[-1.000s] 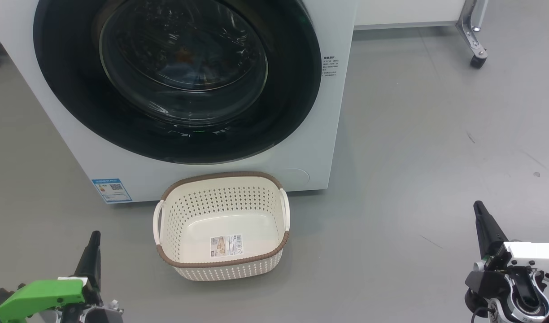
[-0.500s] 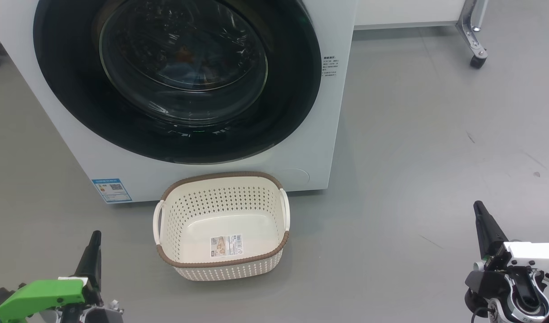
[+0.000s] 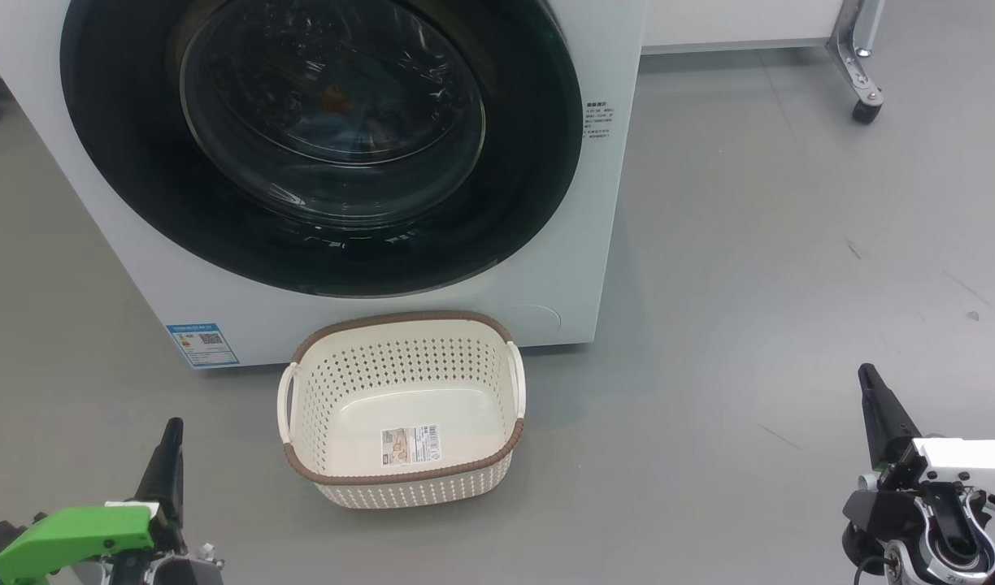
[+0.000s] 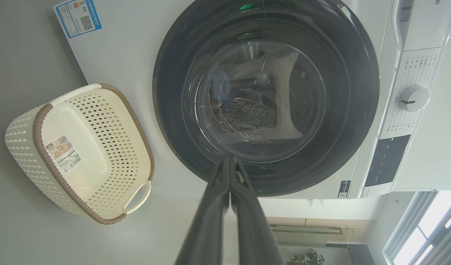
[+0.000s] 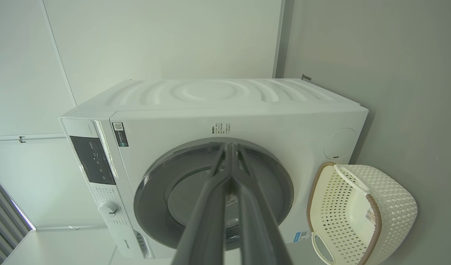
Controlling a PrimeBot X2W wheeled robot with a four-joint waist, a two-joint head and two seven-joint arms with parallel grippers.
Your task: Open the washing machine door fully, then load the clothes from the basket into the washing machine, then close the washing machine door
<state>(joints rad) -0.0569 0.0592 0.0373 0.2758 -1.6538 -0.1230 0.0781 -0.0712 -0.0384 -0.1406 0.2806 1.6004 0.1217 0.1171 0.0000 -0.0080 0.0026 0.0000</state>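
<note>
We find door (image 3: 132,179) shut flush on washer (image 3: 562,268) front. Basket (image 3: 400,317) empty, on floor (image 3: 749,244) just before washer. Blue cloth, likely clothes (image 4: 219,88), shows dimly behind glass (image 3: 335,106).

We judge door stiff, hinged, rim glossy and slippery, glass fragile. Best hold: rim edge away from hinge; latch side not clear to us. Basket light, rigid; side handles best hold.

Left gripper (image 3: 172,431) and right gripper (image 3: 871,382) both pressed together, empty, low, well apart from door.

Floor smooth, grey, level. Wheeled frame leg (image 3: 859,81) at far right.
</note>
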